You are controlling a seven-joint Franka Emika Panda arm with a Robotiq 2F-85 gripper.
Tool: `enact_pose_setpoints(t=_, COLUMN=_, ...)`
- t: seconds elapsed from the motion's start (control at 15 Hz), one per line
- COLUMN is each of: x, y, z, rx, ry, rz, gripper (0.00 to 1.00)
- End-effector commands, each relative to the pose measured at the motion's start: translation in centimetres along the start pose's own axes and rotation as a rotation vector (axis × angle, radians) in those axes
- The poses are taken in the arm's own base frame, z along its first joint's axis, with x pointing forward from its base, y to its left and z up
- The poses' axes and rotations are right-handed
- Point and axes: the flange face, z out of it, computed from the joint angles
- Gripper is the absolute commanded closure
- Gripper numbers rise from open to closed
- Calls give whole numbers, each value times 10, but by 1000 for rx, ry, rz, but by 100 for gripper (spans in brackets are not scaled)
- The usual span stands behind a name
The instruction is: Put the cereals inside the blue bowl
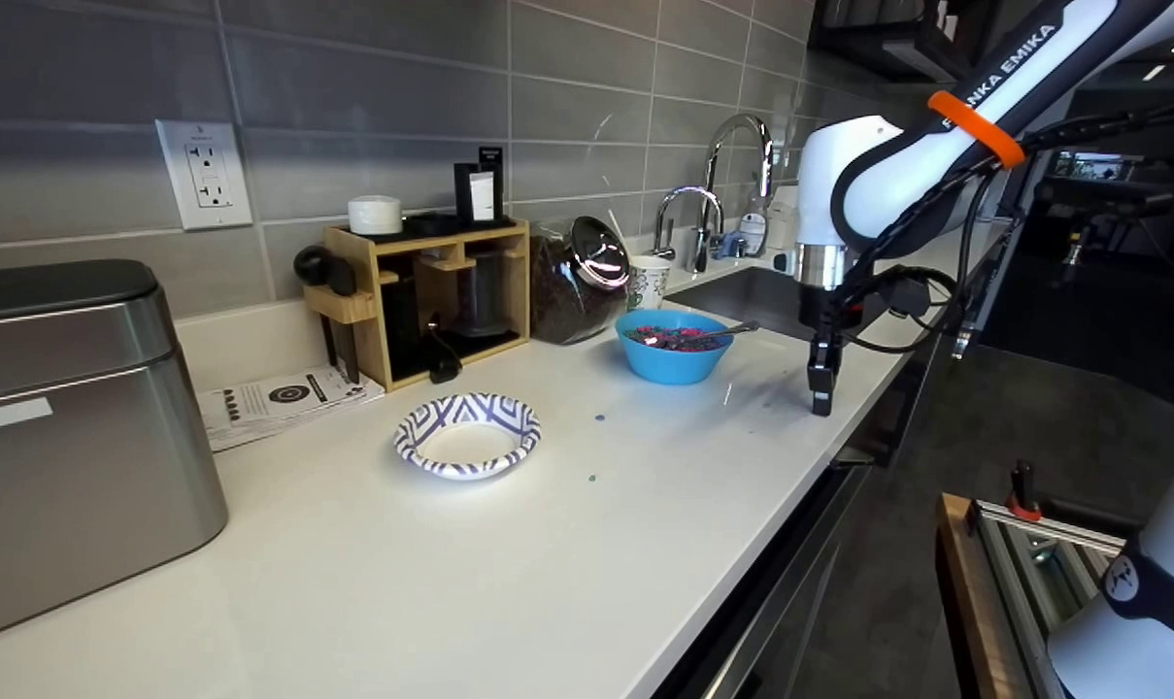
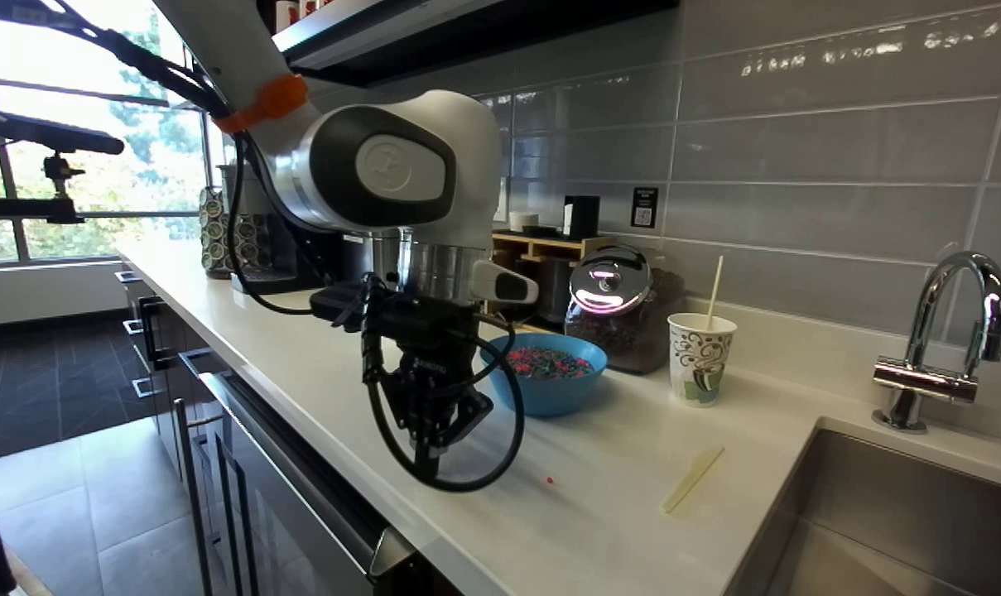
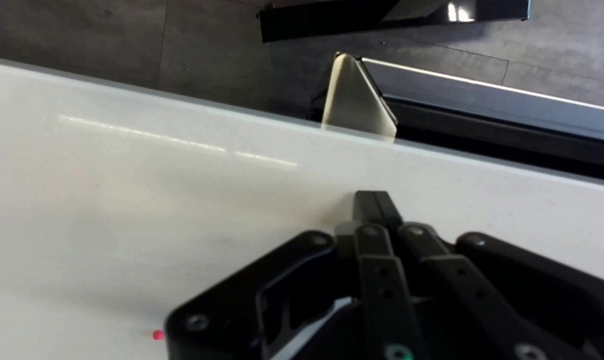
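Observation:
The bright blue bowl (image 1: pixel 672 367) stands on the counter in both exterior views (image 2: pixel 556 397). It holds pink and dark cereals (image 1: pixel 656 338), also visible in an exterior view (image 2: pixel 546 362). A spoon (image 1: pixel 727 332) rests in it, handle over the rim. My gripper (image 1: pixel 821 403) points down beside the bowl, apart from it, near the counter's front edge. In the wrist view its fingertips (image 3: pixel 376 196) are pressed together with nothing between them. I cannot tell whether they touch the counter. A loose red cereal piece (image 2: pixel 550 480) lies on the counter, also in the wrist view (image 3: pixel 158 335). The bowl is outside the wrist view.
A shallow blue-patterned white dish (image 1: pixel 468 472) stands on the counter. A paper cup (image 2: pixel 702 364) with a stick, a glass jar (image 1: pixel 569 306) and a wooden organizer (image 1: pixel 451 369) stand along the wall. A pale flat utensil (image 2: pixel 693 478) lies near the sink (image 2: pixel 889 488).

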Motion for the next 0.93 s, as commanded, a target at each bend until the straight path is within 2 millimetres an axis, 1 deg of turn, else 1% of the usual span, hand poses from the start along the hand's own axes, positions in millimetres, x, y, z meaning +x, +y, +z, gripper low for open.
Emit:
enact_pose_setpoints(t=0.0, x=1, y=-2, z=-5, rx=-4, ry=38, rz=-9, gripper=100)
enact_pose_setpoints(t=0.07, x=1, y=-5, z=-13, rx=-2, ry=49, rz=-5, gripper=100)
enact_pose_setpoints(t=0.27, x=-1, y=-10, z=-26, rx=-9, ry=75, rz=1, gripper=100)
enact_pose_setpoints(t=0.47, x=3, y=-15, z=-37, rx=5, ry=119, rz=17, gripper=100)
enact_pose_setpoints(t=0.67, x=8, y=-23, z=-41, rx=39, ry=154, rz=63, gripper=100)
enact_pose_setpoints(t=0.87, x=18, y=-31, z=-41, rx=92, ry=187, rz=184, gripper=100)
